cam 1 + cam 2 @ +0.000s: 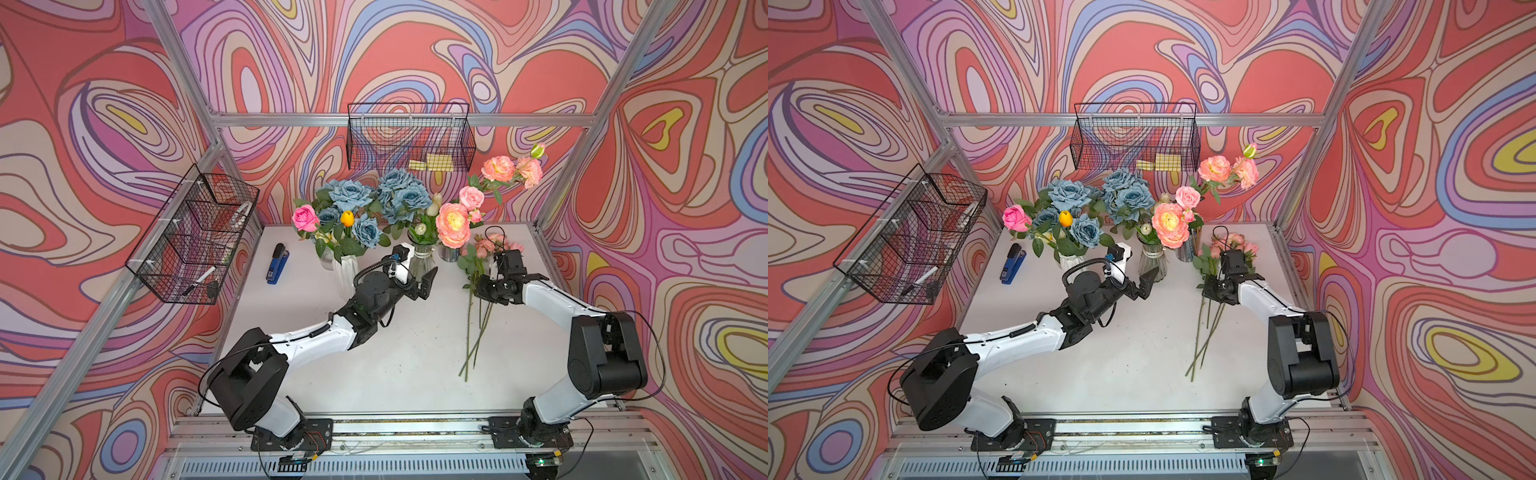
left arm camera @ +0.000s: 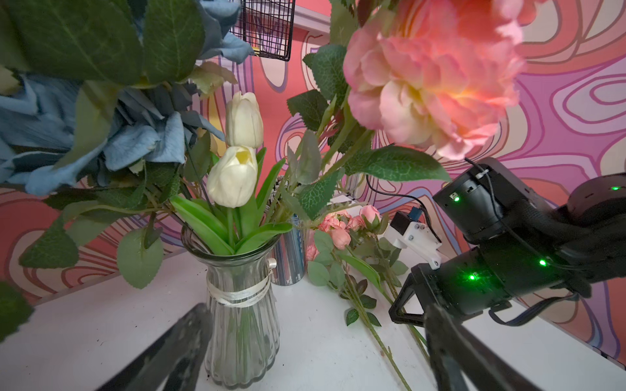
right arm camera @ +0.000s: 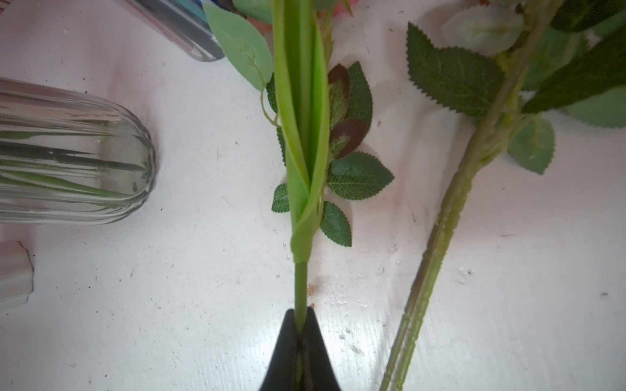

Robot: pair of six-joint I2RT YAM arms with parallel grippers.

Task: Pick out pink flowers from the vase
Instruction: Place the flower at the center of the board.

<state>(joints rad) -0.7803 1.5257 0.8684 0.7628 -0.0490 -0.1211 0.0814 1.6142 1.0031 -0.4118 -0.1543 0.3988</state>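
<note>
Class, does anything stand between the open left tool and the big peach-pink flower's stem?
Yes. The glass vase of white tulips stands directly ahead of the left tool; the stem of the peach-pink flower runs down behind the tulip leaves toward the striped cup beyond that vase.

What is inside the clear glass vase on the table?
Two white tulips with green leaves stand in the glass vase; foliage over its mouth hides whether other flowers' stems enter.

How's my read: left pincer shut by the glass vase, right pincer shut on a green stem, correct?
Not quite. The left pincer is open, jaws spread before the glass vase, as the left wrist view shows. The right pincer is shut on the green stem, as you said.
</note>
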